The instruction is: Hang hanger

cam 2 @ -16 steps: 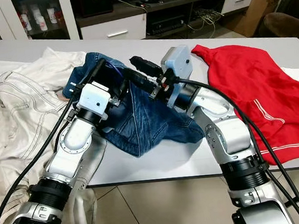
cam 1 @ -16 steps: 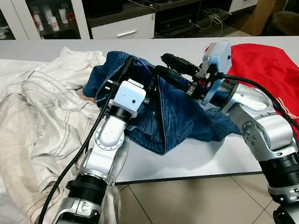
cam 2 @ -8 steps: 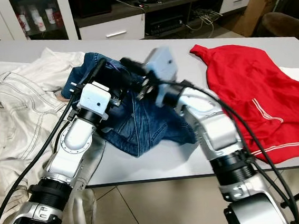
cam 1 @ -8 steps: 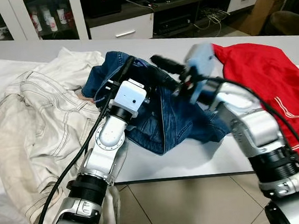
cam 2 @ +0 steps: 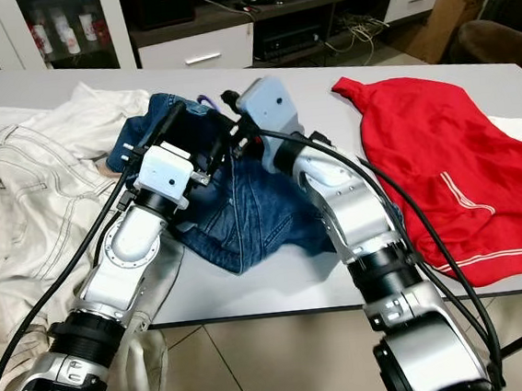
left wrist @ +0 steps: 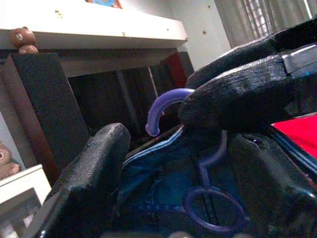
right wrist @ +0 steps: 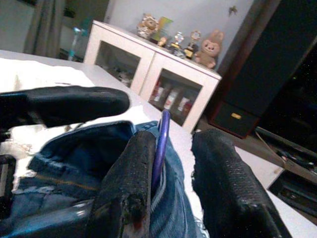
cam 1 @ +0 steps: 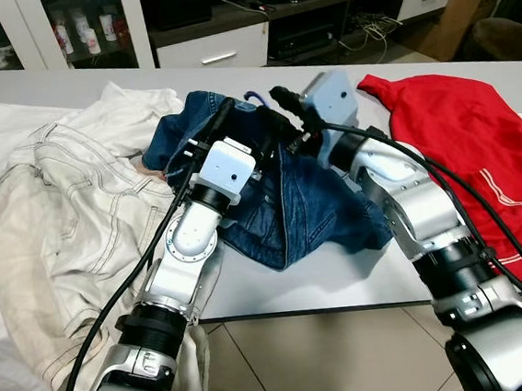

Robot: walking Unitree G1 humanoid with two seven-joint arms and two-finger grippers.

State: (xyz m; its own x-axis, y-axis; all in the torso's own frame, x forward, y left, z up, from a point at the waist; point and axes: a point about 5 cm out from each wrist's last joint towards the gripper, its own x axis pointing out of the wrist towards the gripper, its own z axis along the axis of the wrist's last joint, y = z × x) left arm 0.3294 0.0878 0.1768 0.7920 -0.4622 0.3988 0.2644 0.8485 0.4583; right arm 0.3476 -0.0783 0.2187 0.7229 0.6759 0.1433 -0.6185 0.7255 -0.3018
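Left eye: both arms reach forward over the worktop and meet at the top edge of the jeans. Left end effector points up-forward into the denim; right end effector comes in from the right, elbow bent, wrist camera box on top. Purple hanger hook pokes out just above the jeans between the two. White trousers lie to the left, red shirt to the right.

Right eye: same layout; hanger hook sits just beside the right end effector's tips.

Left wrist: left fingers are spread apart, gripping nothing; hanger hook and its loop stand between them over the denim, with a right finger pressed against the hook.

Right wrist: right fingers part-open, hook lying against one inner pad, the other pad clear of it. Not clamped.
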